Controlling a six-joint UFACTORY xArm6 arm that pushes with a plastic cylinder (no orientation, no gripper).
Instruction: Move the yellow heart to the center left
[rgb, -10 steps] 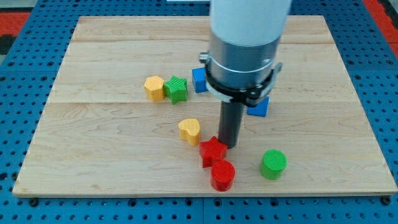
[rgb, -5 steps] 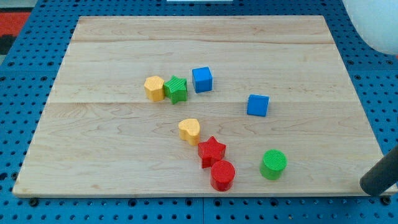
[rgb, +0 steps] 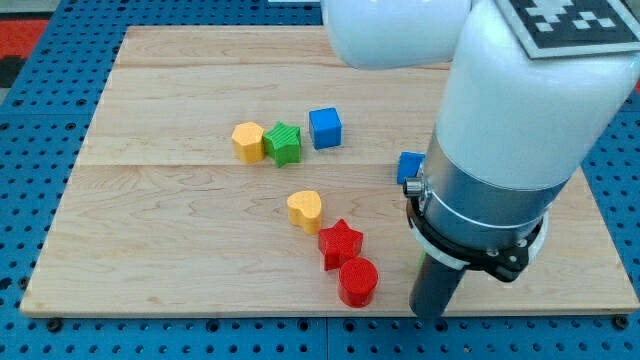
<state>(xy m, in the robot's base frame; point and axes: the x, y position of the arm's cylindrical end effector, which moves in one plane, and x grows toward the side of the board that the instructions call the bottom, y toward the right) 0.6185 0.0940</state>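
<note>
The yellow heart (rgb: 305, 209) lies near the middle of the wooden worktop (rgb: 150, 200), with the red star (rgb: 340, 243) touching or just beside its lower right and the red cylinder (rgb: 358, 282) beyond that. My tip (rgb: 430, 314) sits near the view's bottom edge, right of the red cylinder and well apart from the heart. There is no hand on this rig, only the rod.

The risk, as I judge it: sweeping straight left from here would strike the red blocks first and drag them along. The orange-yellow block (rgb: 247, 141), green block (rgb: 284, 143) and blue cube (rgb: 325, 128) cluster above the heart; another blue cube (rgb: 408, 166) peeks out beside the arm.
</note>
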